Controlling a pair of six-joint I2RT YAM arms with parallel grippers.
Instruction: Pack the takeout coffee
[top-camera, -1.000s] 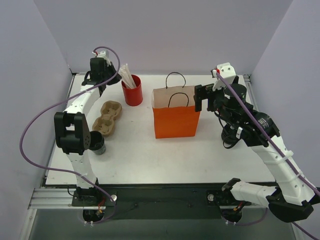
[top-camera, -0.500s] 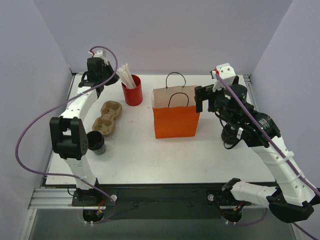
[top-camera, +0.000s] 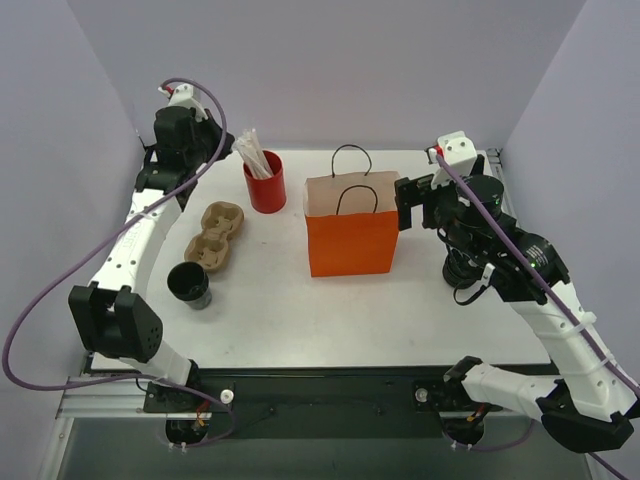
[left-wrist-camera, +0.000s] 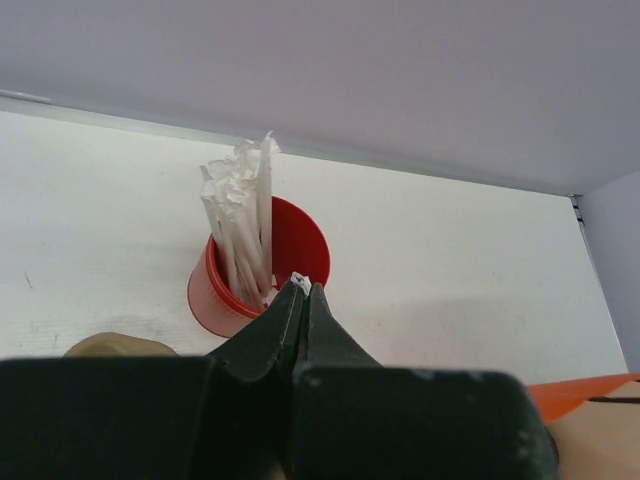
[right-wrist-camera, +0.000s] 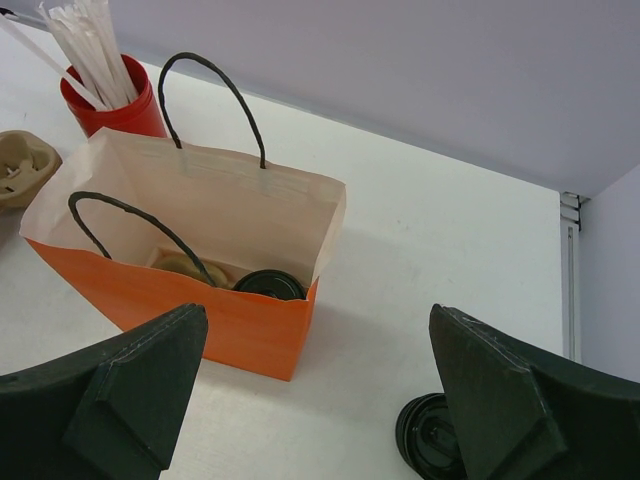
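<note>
Currently the left gripper (left-wrist-camera: 303, 292) has its two black fingers (left-wrist-camera: 265, 335) pressed flat together with no gap. A tiny white speck sits at their tips, and whether it is pinched there cannot be told. This gripper hangs well to the left of the upright orange paper bag with black cord handles (top-camera: 350, 245). Its tips point toward the red cup of white paper-wrapped sticks (left-wrist-camera: 255, 290) but stay apart from it. The right gripper (right-wrist-camera: 318, 320) hovers just beside the bag's right side, its fingers (right-wrist-camera: 120, 390) spread wide and touching nothing. Inside the bag, one small dark paper cup with a round black lid (right-wrist-camera: 270, 285) stands at the end nearest the right gripper, beside a tan moulded piece (right-wrist-camera: 185, 266). A second small dark cup (top-camera: 189, 284) stands on the white table (top-camera: 300, 310), well left of the bag and toward its front, near the brown pulp cup carrier (top-camera: 215, 236). A round dark thing (right-wrist-camera: 428, 438) sits on the table to the right of the bag.
</note>
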